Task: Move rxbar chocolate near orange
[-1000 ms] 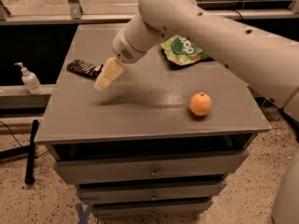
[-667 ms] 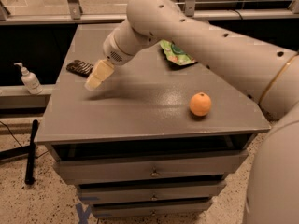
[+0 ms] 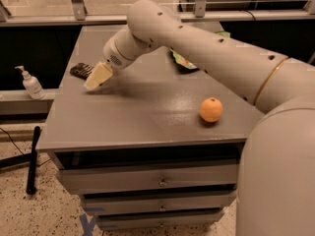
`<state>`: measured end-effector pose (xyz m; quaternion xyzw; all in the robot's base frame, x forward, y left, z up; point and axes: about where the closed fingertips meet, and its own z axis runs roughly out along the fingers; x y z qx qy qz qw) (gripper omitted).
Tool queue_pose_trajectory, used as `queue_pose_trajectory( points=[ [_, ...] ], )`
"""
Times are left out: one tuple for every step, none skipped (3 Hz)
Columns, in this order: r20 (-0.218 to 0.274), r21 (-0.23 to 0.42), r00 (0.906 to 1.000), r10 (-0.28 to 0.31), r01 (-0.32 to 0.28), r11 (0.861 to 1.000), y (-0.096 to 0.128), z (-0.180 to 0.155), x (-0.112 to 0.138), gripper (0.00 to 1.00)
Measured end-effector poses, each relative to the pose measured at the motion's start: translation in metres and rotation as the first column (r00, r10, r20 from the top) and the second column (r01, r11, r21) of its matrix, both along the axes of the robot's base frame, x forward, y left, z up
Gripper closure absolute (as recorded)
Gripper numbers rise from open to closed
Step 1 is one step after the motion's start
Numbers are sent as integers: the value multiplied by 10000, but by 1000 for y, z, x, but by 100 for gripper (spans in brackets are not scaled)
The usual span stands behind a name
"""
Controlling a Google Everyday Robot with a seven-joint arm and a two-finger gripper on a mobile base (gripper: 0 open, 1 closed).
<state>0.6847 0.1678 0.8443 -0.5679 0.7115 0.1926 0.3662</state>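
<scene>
The rxbar chocolate (image 3: 81,71) is a flat dark bar lying at the left edge of the grey cabinet top (image 3: 142,114). The orange (image 3: 211,109) sits on the right front part of the top, far from the bar. My gripper (image 3: 96,77) reaches in from the right on the long pale arm. Its cream fingers hang just right of the bar, partly covering the bar's right end. I cannot tell whether it touches the bar.
A green crinkly snack bag (image 3: 184,61) lies at the back, mostly hidden behind my arm. A soap dispenser bottle (image 3: 31,83) stands on a ledge left of the cabinet. Drawers (image 3: 157,181) face front below the top.
My arm has swung left and forward, carrying the gripper from mid-left of the top down to the bar's right end. The bar and the orange have not moved.
</scene>
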Motion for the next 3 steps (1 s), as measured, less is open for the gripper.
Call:
queue_pose_trajectory(
  points=[
    [-197, 100, 9996, -201, 203, 9997, 3, -6, 3, 40],
    [-347, 119, 9986, -391, 395, 9991, 0, -11, 3, 64],
    [-371, 54, 9980, -520, 522, 9986, -6, -9, 1, 87]
  ],
)
